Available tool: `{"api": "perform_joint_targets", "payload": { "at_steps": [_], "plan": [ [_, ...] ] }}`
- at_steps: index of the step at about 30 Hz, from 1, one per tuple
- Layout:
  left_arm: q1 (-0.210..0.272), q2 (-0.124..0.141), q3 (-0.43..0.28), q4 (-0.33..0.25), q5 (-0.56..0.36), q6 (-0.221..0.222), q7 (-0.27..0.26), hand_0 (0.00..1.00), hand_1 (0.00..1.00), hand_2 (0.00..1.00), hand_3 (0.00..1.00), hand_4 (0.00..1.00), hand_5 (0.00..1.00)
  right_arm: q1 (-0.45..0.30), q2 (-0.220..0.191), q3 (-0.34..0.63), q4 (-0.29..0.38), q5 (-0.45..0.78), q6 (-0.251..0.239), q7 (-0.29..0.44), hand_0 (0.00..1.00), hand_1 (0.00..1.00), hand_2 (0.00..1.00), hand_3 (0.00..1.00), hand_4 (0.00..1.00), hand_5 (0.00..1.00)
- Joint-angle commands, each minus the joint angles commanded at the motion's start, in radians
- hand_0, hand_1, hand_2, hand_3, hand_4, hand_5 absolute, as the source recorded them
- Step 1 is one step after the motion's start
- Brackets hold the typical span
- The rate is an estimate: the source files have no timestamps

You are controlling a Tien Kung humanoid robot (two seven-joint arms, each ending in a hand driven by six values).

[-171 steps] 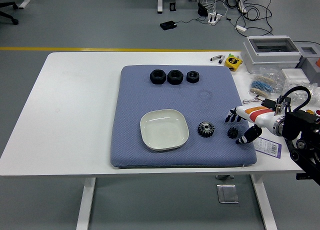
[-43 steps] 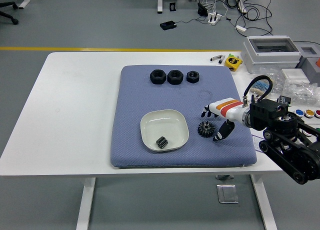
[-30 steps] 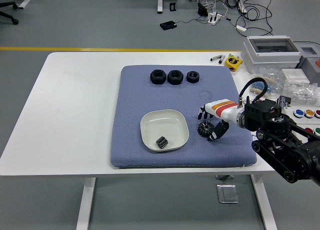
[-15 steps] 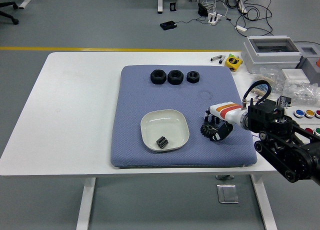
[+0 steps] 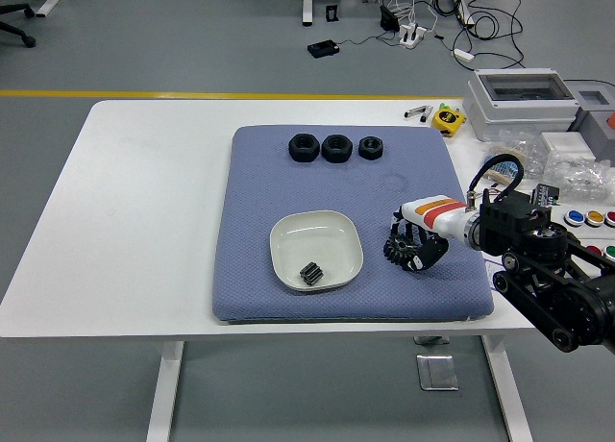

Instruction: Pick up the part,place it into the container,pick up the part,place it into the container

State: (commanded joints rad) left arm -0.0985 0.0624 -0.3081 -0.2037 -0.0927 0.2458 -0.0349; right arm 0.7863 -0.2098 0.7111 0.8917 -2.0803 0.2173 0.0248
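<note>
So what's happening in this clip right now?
The right robot hand is closed around the large gear on the blue mat, just right of the white dish. A small gear already lies in the dish. Three black nuts sit untouched at the mat's far edge.

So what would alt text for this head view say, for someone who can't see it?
The robot's right hand closes on a gear on a blue mat, beside a white dish holding a small gear. Three black nuts line the mat's far edge.
</note>
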Motion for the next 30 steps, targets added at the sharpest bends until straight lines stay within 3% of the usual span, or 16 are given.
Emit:
{"api": "perform_joint_targets", "payload": {
  "at_steps": [10, 11, 19, 30],
  "plan": [
    [-0.001, 0.001, 0.003, 0.0, -0.003, -0.001, 0.0, 0.702, 0.586, 0.662, 0.571, 0.568, 0.588, 0.003, -0.007, 0.011, 0.029, 0.021, 0.01, -0.007, 0.364, 0.299, 0.359, 0.394, 0.704, 0.002],
    [-0.001, 0.001, 0.004, 0.0, -0.004, -0.001, 0.0, 0.703, 0.587, 0.662, 0.572, 0.568, 0.588, 0.003, -0.007, 0.012, 0.031, 0.023, 0.01, -0.008, 0.286, 0.247, 0.309, 0.348, 0.608, 0.002],
    [-0.003, 0.002, 0.005, -0.001, -0.006, -0.001, 0.0, 0.702, 0.585, 0.662, 0.572, 0.569, 0.588, 0.006, -0.009, 0.023, 0.088, 0.024, 0.003, -0.024, 0.272, 0.237, 0.302, 0.342, 0.587, 0.002],
    [-0.005, 0.004, 0.007, -0.001, -0.009, -0.001, -0.001, 0.7, 0.584, 0.662, 0.571, 0.57, 0.589, 0.072, 0.037, -0.007, 0.177, 0.02, -0.021, -0.041, 0.253, 0.24, 0.301, 0.34, 0.558, 0.002]
  ]
}}
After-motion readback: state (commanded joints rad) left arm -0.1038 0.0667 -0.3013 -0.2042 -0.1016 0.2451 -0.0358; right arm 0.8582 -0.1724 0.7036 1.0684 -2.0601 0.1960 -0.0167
